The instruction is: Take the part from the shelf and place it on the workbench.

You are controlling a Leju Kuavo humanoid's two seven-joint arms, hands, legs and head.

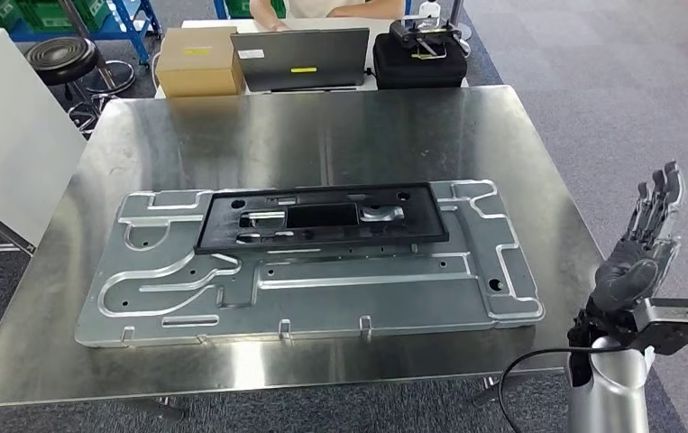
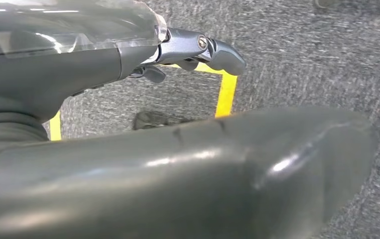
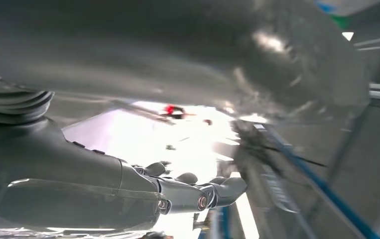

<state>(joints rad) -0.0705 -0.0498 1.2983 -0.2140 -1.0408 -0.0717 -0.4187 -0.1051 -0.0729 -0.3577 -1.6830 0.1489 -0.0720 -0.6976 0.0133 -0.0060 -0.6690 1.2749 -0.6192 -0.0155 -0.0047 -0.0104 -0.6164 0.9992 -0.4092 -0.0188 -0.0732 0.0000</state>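
Now the part (image 1: 322,216), a black frame, lies flat on a large metal plate (image 1: 308,271) on the steel surface (image 1: 322,126), well apart from the right hand (image 1: 642,262), which is raised off the surface's edge with fingers (image 1: 660,194) spread and nothing in them. The left hand (image 2: 197,50) hangs over grey carpet with a yellow floor line (image 2: 226,94) beyond its fingertips; its fingers look loose and hold nothing, though I cannot tell their full pose. Judging from this, the placing seems done, so the main risk is a swing of the right arm back across the surface, where outstretched fingers could catch the plate's rim and shove the part askew. Far beyond the fingers, across the surface, stand a cardboard box (image 1: 199,61), a laptop (image 1: 299,59) and a black case (image 1: 419,61), with a person's hand (image 1: 277,24) at the laptop; a stool (image 1: 65,61) stands on the carpet.
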